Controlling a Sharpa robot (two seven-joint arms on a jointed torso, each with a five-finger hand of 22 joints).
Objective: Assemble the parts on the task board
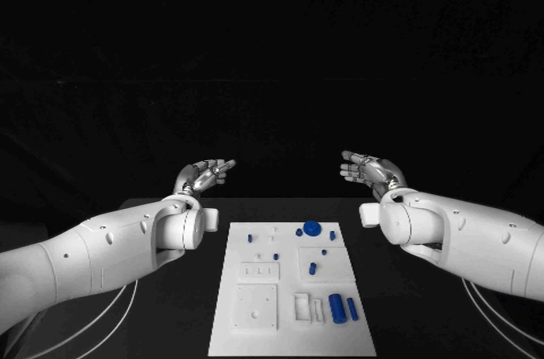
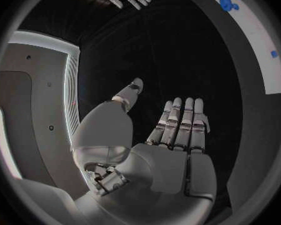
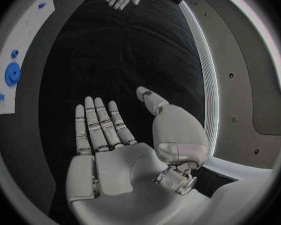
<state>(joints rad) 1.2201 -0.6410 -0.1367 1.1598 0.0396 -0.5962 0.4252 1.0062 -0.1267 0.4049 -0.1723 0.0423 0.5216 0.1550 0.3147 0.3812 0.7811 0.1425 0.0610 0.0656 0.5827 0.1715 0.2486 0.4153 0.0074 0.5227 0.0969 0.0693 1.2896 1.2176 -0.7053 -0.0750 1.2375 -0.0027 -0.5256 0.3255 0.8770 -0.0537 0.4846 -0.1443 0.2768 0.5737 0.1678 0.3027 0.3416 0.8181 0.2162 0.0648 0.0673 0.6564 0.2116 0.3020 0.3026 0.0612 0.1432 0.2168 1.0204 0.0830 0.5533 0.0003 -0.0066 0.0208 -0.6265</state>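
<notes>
The task board (image 1: 255, 327), a white plate, lies nearest on the black table (image 1: 181, 296), running lengthwise away between the 2 white arms. Close to its near end, on the side toward the right hand, 2 blue cylindrical parts (image 1: 336, 304) lie side by side, the thinner one (image 1: 353, 309) on the outside. Further along, a small blue part (image 1: 312, 268) sits on a raised white block, and another small one (image 1: 325, 252) lies just beyond it. At the far end, a round blue disc (image 1: 312, 227) sits with small blue pieces (image 1: 300, 232) just beside it.

The left hand (image 1: 204, 176) is raised beyond the far end of the board, off to its own side, well apart from every part. Its fingers (image 2: 181, 122) are straight and close together, the thumb (image 2: 131, 91) stands apart, and the palm holds nothing.

The right hand (image 1: 369, 169) mirrors it on the other side, also raised and well clear of the board. Its fingers (image 3: 100, 122) are extended, the thumb (image 3: 150, 99) is spread away, and nothing is held. The 2 hands' fingertips point toward each other across the gap, with the board's far end lying below and between them, nearer the robot than either hand. From the right wrist, the blue disc (image 3: 12, 74) is seen on the board off to the fingers' side.
</notes>
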